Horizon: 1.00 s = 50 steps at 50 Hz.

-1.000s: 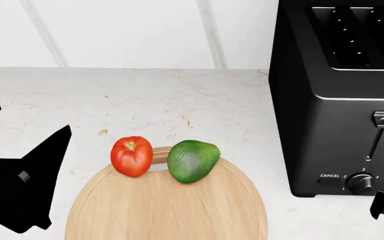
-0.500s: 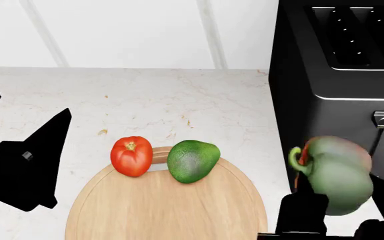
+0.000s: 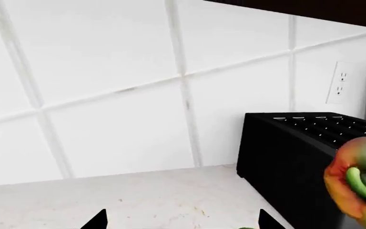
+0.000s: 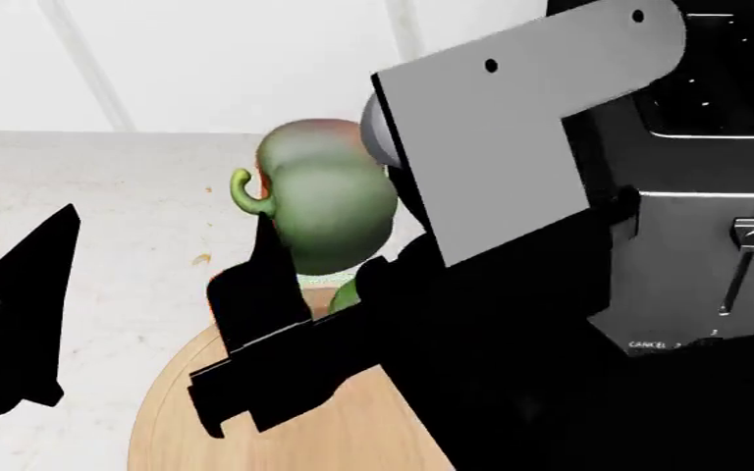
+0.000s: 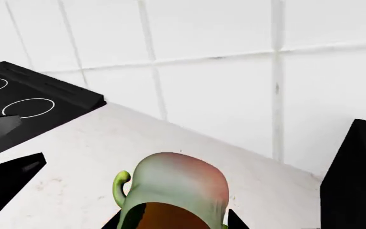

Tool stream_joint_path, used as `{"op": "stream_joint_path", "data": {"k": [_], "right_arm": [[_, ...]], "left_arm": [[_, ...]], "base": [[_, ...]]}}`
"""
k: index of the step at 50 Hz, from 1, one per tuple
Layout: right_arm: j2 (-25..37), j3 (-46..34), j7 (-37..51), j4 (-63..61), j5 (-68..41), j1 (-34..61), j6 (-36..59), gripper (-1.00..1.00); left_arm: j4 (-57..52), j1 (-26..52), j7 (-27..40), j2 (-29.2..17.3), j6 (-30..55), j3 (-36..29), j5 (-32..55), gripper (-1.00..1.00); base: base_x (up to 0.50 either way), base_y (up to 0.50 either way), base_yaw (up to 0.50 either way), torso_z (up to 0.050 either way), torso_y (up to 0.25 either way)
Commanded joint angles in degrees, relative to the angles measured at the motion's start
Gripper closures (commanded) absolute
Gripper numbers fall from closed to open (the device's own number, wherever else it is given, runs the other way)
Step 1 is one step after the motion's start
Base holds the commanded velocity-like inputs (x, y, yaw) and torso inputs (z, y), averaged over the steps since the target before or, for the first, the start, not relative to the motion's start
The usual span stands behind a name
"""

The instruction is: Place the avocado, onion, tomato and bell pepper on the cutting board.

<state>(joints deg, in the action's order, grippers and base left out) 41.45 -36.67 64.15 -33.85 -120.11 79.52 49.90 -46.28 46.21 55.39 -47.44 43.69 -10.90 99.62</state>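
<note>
My right gripper (image 4: 314, 270) is shut on the bell pepper (image 4: 325, 201), a grey-green lobed fruit with a red blush and a curled stem, held in the air above the far edge of the round wooden cutting board (image 4: 174, 412). In the right wrist view the pepper (image 5: 173, 191) fills the gap between the right gripper's jaws (image 5: 173, 222). It also shows in the left wrist view (image 3: 361, 183). The right arm hides the tomato and most of the avocado, of which a green sliver (image 4: 342, 297) shows. My left gripper (image 4: 17, 314) is open and empty (image 3: 179, 222), left of the board. The onion is out of view.
A black toaster (image 4: 725, 196) stands at the right on the marble counter (image 4: 115, 196), close to the right arm. A white tiled wall runs along the back. A black cooktop (image 5: 24, 95) lies further off in the right wrist view.
The right arm has swept up and left from the lower right with the bell pepper, now over the board's far edge, covering the tomato and avocado. The left gripper drifted slightly left.
</note>
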Motion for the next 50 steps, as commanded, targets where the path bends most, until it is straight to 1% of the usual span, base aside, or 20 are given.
{"op": "stream_joint_path", "data": {"k": [1,14,30,39,50], "right_arm": [[-8.35,-3.01,-8.97,5.07,7.95,1.03,3.26,1.00],[-11.27,-4.84,-14.93,7.99,14.59,-4.69,2.17,1.00],[-12.66,-10.14,-25.78,16.83,29.34,-14.18,0.52,1.00],[-13.68,-12.13,-26.67,16.55,30.78,-18.61,-0.65,1.00],[-14.91,-13.12,-27.62,16.78,31.76,-20.44,-1.60,1.00]], "left_arm": [[-0.79,-0.76,0.68,-0.11,-1.00,1.73,0.22,-1.00],[-0.97,-1.77,0.75,-0.81,-1.45,2.31,0.35,-1.00],[-1.32,-0.92,2.05,-1.02,-1.76,2.06,1.71,-1.00],[-1.46,-1.54,2.10,-1.17,-1.88,2.03,1.77,-1.00],[-2.10,-1.86,2.88,-1.59,-2.27,2.15,2.69,-1.00]], "base": [[0.00,0.00,0.00,0.000,0.000],[0.00,0.00,0.00,0.000,0.000],[0.00,0.00,0.00,0.000,0.000],[0.00,0.00,0.00,0.000,0.000],[0.00,0.00,0.00,0.000,0.000]]}}
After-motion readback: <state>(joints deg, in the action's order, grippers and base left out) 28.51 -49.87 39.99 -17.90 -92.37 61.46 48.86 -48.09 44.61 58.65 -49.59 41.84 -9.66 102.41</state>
